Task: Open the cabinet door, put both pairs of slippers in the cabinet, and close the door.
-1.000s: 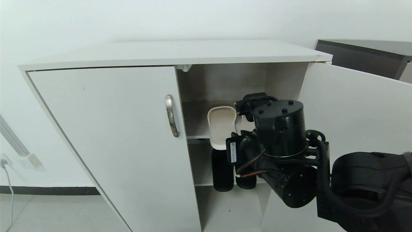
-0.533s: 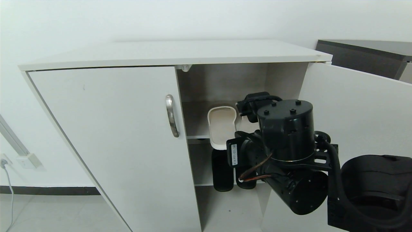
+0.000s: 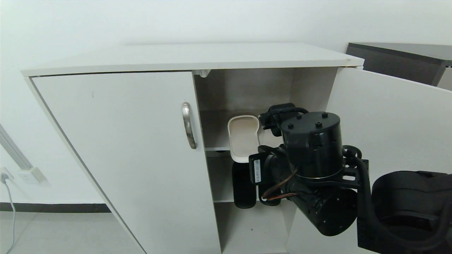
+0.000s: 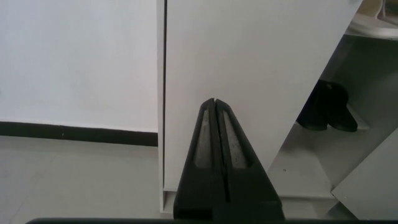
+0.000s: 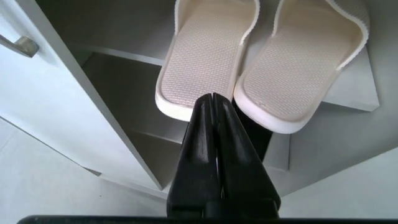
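Both pairs sit in the white laminate cabinet [image 3: 176, 58] — cream textured slippers [image 5: 208, 56] shelved above black slippers [image 3: 243, 187] — and I see my right gripper [image 5: 213, 96] and left gripper [image 4: 213, 102] pinched together.

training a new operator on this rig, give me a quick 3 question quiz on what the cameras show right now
1. True or false: the cream slippers lie higher in the cabinet than the black slippers.
2. Which cabinet door stands open? A) left B) right C) both
3. Fill in: the right pincer is ___.

Key: 1 true; 2 B, the right door; 3 shut.
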Motion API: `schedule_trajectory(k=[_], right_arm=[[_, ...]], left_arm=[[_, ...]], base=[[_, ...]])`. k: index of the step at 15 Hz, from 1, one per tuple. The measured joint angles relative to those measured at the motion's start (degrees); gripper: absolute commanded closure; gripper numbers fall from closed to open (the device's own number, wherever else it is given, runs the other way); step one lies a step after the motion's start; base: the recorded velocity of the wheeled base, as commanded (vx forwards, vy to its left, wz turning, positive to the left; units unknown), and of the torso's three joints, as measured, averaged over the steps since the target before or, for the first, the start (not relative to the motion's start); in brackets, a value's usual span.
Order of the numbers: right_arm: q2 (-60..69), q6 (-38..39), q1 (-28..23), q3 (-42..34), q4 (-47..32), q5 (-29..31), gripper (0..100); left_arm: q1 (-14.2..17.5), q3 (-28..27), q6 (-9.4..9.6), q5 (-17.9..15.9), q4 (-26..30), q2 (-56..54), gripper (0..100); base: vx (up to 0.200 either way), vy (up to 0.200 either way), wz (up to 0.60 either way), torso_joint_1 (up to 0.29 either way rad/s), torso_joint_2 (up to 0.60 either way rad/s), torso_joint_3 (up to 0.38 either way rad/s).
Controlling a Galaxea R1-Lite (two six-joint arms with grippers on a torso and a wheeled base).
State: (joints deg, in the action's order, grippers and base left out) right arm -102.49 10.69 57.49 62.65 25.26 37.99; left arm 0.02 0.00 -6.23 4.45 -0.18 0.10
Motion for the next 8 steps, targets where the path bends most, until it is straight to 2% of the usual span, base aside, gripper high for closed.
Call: schedule_trajectory(k=[8], right_arm=[[-2.74, -0.07, -0.49, -0.22, 2.4, -0.11, 100]], left_arm=[[0.05, 0.0, 0.02, -0.1, -0.06, 0.0, 100]], base=[[-0.2, 0.0, 0.0, -0.001, 0.0, 0.005]])
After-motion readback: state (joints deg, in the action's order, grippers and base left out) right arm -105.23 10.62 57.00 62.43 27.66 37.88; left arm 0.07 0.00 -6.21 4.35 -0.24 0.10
